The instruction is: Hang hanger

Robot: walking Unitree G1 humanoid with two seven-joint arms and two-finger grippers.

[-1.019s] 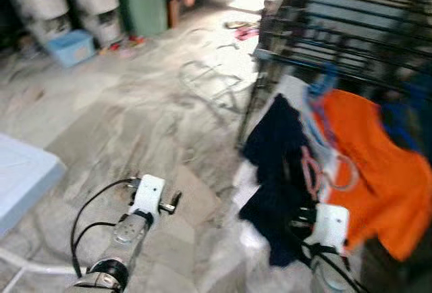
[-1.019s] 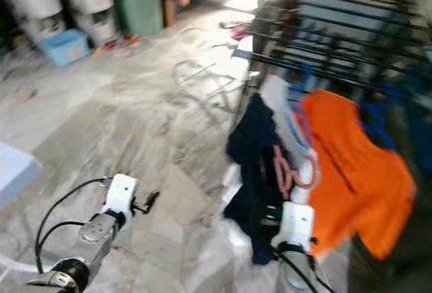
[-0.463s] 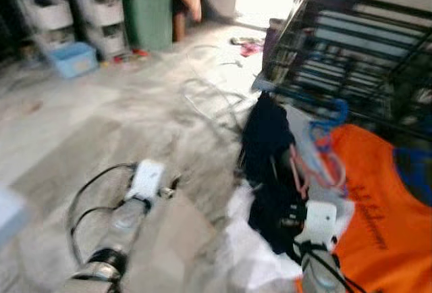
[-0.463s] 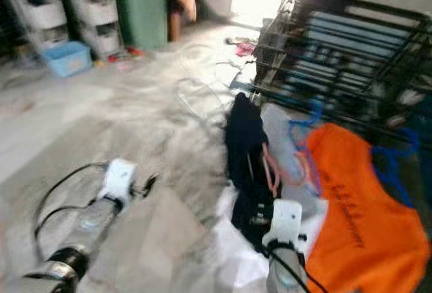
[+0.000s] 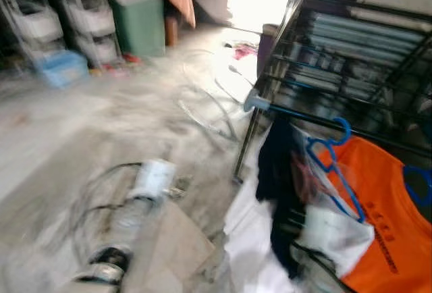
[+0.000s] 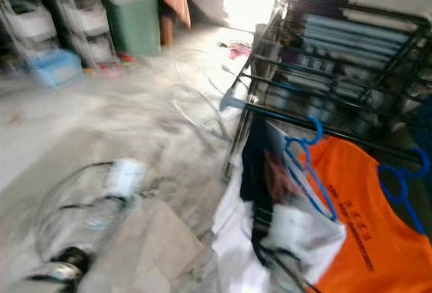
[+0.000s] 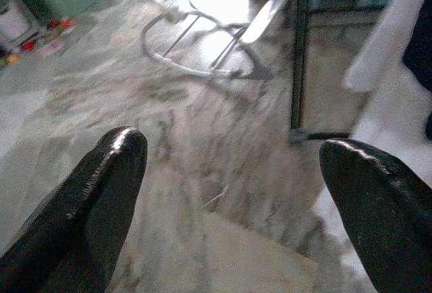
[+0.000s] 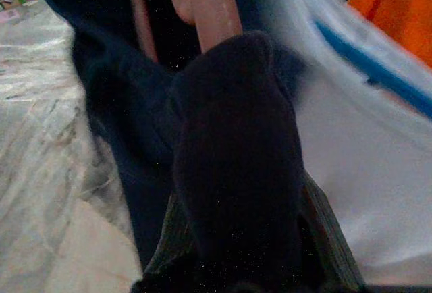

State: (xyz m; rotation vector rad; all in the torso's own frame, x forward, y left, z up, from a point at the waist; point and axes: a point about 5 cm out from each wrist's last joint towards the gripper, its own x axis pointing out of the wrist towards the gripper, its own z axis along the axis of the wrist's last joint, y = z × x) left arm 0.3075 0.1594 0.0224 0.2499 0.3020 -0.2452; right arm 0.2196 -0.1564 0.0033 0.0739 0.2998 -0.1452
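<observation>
Marble-patterned floor (image 5: 101, 124) across the left, blurred; stacked storage drawers (image 5: 88, 16) and a green bin (image 5: 138, 16) against the far wall. Left gripper (image 7: 236, 198) held low over the floor, its two black fingers (image 7: 101, 192) spread wide apart with nothing between them. White metal frame on the floor further off.

Black metal drying rack (image 5: 324, 57) at centre right. Dark navy garment (image 5: 277, 171) held up in front of its front rail, a white garment (image 5: 263, 239) beside and below it, then an orange shirt (image 5: 385, 212) on a blue hanger (image 5: 334, 158) hooked over the rail. Second blue hook (image 6: 405, 185) at the far right.

Right gripper (image 8: 236, 151) pressed in among the navy cloth, apparently closed round a pink hanger (image 8: 209, 9) carrying that garment; exact contact hidden by cloth and blur.

Judged step: bringing the pink hanger's hook onto the rail. Best done by lifting the hook clearly above the rail, keeping it turned toward the bar, lowering into a bare gap beside the blue hanger, and letting go only once the weight sits on the rail.
</observation>
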